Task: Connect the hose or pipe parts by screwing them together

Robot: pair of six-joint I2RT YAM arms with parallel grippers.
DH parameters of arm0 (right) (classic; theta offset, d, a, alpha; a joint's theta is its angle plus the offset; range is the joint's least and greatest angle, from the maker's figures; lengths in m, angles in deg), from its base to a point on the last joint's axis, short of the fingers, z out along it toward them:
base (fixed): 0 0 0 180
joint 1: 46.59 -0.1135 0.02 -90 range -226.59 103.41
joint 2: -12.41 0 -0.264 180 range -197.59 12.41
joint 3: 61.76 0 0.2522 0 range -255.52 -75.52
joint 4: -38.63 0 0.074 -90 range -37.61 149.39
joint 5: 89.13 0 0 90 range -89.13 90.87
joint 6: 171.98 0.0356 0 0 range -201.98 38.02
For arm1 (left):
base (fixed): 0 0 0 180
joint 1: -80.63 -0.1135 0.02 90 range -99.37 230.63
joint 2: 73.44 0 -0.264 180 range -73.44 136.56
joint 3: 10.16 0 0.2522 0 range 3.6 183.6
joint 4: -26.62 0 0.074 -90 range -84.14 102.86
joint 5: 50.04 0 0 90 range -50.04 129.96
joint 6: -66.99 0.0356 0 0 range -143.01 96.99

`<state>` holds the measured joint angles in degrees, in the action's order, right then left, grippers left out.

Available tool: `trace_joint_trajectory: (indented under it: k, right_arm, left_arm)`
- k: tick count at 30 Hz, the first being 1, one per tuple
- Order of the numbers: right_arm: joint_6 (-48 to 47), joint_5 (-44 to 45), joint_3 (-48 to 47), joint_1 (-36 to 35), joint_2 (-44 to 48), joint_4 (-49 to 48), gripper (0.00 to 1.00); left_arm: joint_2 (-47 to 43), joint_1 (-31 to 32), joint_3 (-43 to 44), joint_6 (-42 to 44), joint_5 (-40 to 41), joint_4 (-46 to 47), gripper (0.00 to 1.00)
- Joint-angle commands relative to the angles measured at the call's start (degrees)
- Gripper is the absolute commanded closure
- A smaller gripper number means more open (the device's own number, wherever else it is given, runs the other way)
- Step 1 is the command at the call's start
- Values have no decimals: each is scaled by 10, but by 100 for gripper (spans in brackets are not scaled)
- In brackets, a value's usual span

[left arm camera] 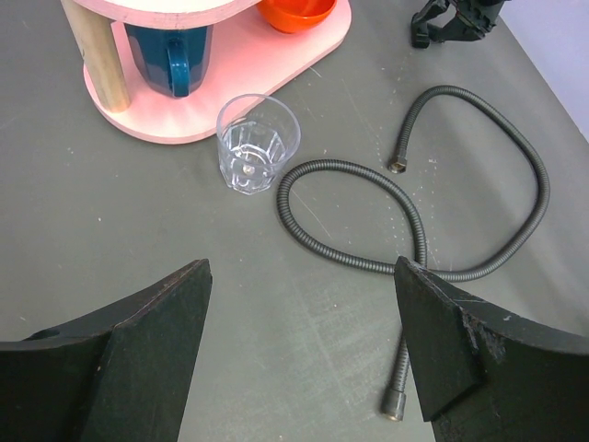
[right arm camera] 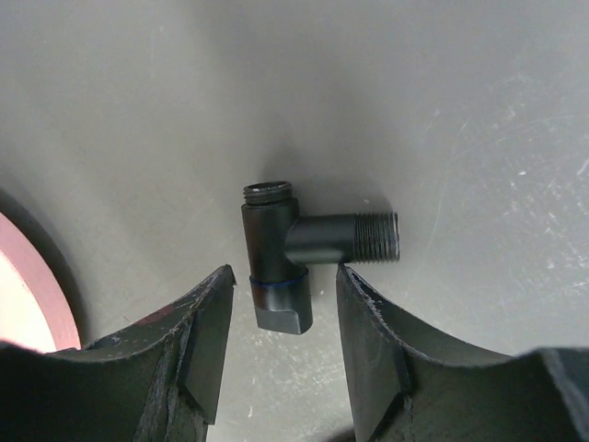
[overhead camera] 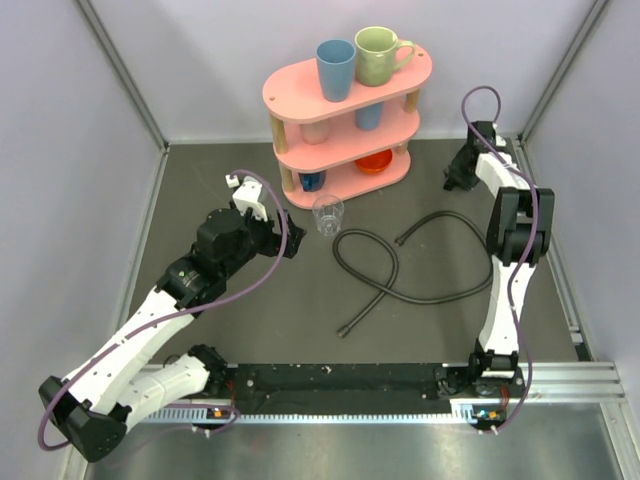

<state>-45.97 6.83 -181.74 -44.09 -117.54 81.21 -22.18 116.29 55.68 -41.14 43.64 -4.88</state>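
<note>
A black ribbed flexible hose (overhead camera: 440,297) (left arm camera: 538,184) lies mid-table in a loop that crosses itself. One end nut (left arm camera: 398,166) points to the front left; the other (left arm camera: 396,405) lies near my left gripper's right finger. My left gripper (overhead camera: 290,243) (left arm camera: 302,267) hovers open to the left of the hose, with nothing between its fingers. At the far right, my right gripper (overhead camera: 455,180) (right arm camera: 283,272) points down over a black angle fitting (right arm camera: 271,249) with two threaded ends. Its fingers straddle the fitting's lower end with small gaps showing. The fitting is partly hidden in the top view.
A pink three-tier shelf (overhead camera: 345,105) holding cups and a bowl stands at the back centre. A clear glass (overhead camera: 327,212) (left arm camera: 258,143) sits just in front of it, between the shelf and the hose. Grey walls close in the left, right and back.
</note>
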Motion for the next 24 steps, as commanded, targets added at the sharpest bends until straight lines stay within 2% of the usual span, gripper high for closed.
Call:
trace_joint_trajectory:
  k: [1,5,9,11,15,19,24]
  right_arm:
    - [-8,-6,-24,-9,-14,-3,52]
    - [-9,0,-23,-14,-19,-2,56]
    - [-24,4,-20,-19,-16,-1,71]
    - [-32,3,-17,-20,-8,0,73]
    - [-70,-12,-3,-22,21,0,85]
    - [-86,0,63,-22,86,-3,91]
    - [-109,-6,172,-42,223,-31,94]
  left_arm:
    - [-4,-2,21,-7,-3,20,15]
    - [-6,-2,21,-5,-2,20,16]
    - [-8,-3,19,-4,4,20,16]
    - [-8,-4,17,-2,6,19,16]
    - [-13,-8,15,1,7,23,16]
    - [-13,-14,7,0,10,31,17]
    - [-5,-18,7,-7,21,31,17]
